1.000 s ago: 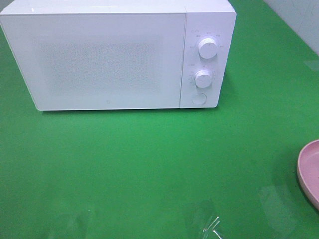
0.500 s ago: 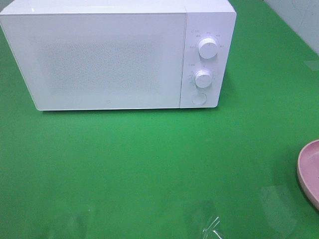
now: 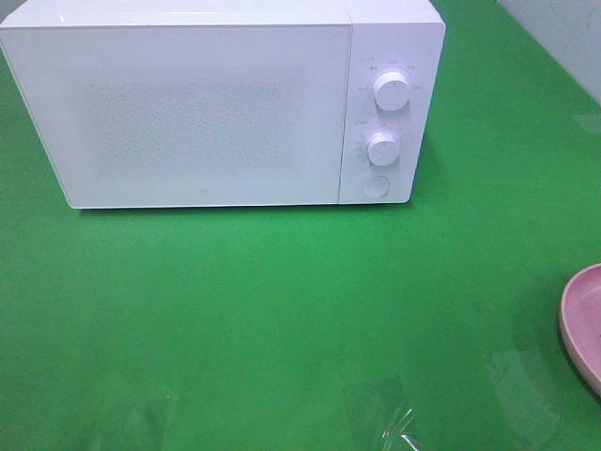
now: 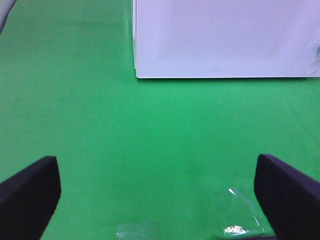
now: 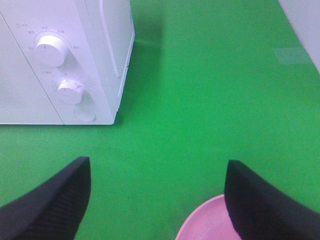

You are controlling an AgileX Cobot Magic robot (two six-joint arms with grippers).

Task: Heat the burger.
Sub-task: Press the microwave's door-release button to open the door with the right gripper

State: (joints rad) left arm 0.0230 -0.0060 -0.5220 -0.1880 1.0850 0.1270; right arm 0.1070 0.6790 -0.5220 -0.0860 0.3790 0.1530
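The burger is out of view in every frame. A white microwave (image 3: pixel 221 103) stands at the back of the green table with its door closed; it also shows in the left wrist view as the microwave (image 4: pixel 225 37) and in the right wrist view as the microwave (image 5: pixel 60 60). My left gripper (image 4: pixel 157 185) is open over bare green table, its dark fingers (image 4: pixel 30 192) wide apart. My right gripper (image 5: pixel 157 175) is open too, with nothing between its fingers (image 5: pixel 55 200), above the rim of a pink plate (image 5: pixel 200 222). Neither gripper shows in the exterior high view.
The pink plate (image 3: pixel 582 324) lies at the table's right edge, mostly cut off. Two round knobs (image 3: pixel 391 89) and a button (image 3: pixel 376 186) sit on the microwave's right panel. Clear tape patches (image 3: pixel 390 418) shine near the front edge. A pale wall (image 3: pixel 563 33) is at the back right.
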